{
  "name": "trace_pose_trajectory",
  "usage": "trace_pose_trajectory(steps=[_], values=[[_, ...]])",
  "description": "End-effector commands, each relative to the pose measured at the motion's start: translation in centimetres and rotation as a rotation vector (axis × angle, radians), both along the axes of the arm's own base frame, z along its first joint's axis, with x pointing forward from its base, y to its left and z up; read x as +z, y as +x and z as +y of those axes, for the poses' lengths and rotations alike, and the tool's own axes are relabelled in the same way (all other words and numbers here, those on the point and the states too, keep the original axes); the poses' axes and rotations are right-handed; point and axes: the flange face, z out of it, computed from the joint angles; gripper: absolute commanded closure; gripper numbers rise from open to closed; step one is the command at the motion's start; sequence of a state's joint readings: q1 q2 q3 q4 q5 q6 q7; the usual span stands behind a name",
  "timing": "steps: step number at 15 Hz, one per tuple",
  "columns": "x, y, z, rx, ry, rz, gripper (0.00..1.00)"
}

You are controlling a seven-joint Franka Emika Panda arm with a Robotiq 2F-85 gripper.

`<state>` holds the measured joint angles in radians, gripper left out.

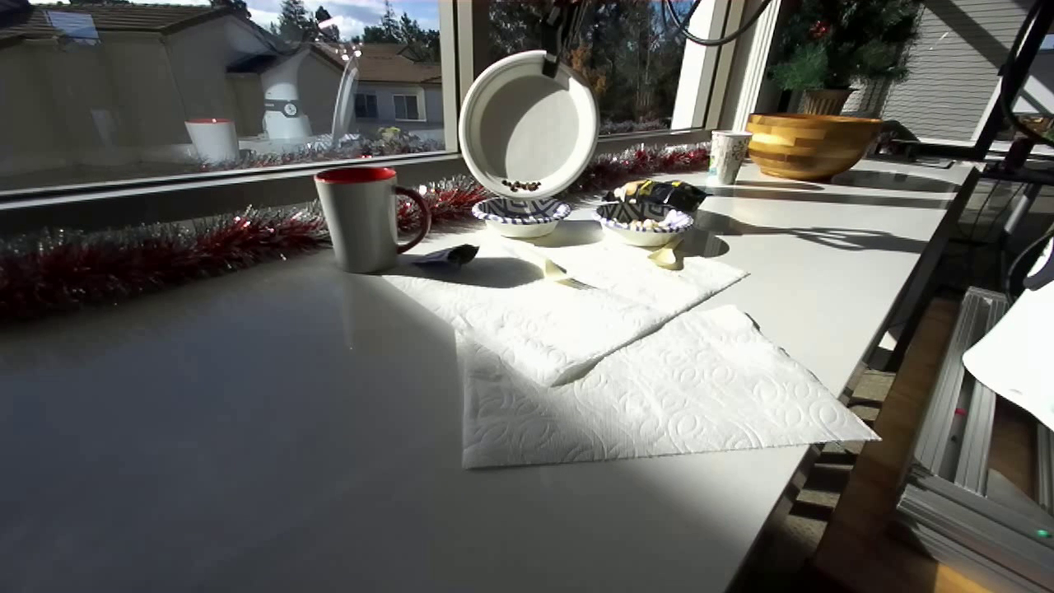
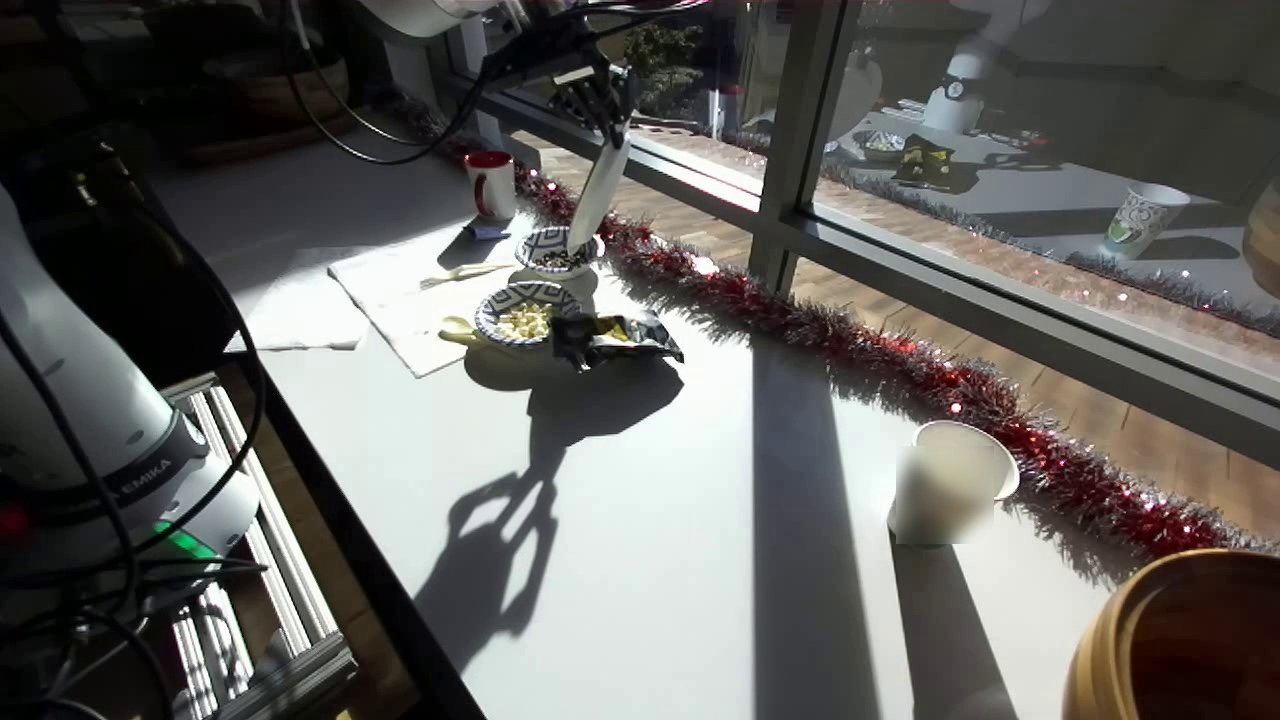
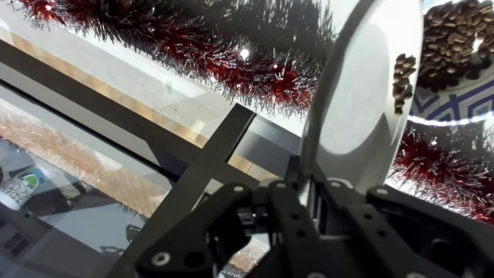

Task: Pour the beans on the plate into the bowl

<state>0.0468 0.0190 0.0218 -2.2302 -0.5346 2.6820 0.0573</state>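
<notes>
The claw (image 3: pixel 307 172) is clamped on the rim of the white plate (image 3: pixel 355 90), which hangs below it, tipped steeply. At the plate's low end, away from the claw, lie a few dark beans (image 3: pixel 402 82). Just beneath that end, the bowl (image 1: pixel 521 229) holds a bean heap (image 3: pixel 445 48); whether plate and bowl touch, I cannot tell. Farther from the claw stand a second bowl (image 1: pixel 644 238) with pale pieces (image 2: pixel 526 322) and the red-lined mug (image 1: pixel 358 221); farther still, the wooden bowl (image 1: pixel 811 147).
</notes>
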Motion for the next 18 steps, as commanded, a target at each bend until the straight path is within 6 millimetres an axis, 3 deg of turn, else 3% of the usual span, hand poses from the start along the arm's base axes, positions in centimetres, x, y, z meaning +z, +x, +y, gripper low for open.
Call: trace_pose_trajectory(steps=[1, 7, 13, 18], values=[[0.5, -1.5, 1.4, 0.01, -0.043, -0.038, 0.99], [0.4, -2.4, 3.4, 0.036, -0.1, -0.075, 0.99], [2.6, -2.4, 2.6, -0.003, -0.066, -0.122, 0.99], [2.3, -3.1, 3.6, 0.065, -0.16, -0.161, 0.99]])
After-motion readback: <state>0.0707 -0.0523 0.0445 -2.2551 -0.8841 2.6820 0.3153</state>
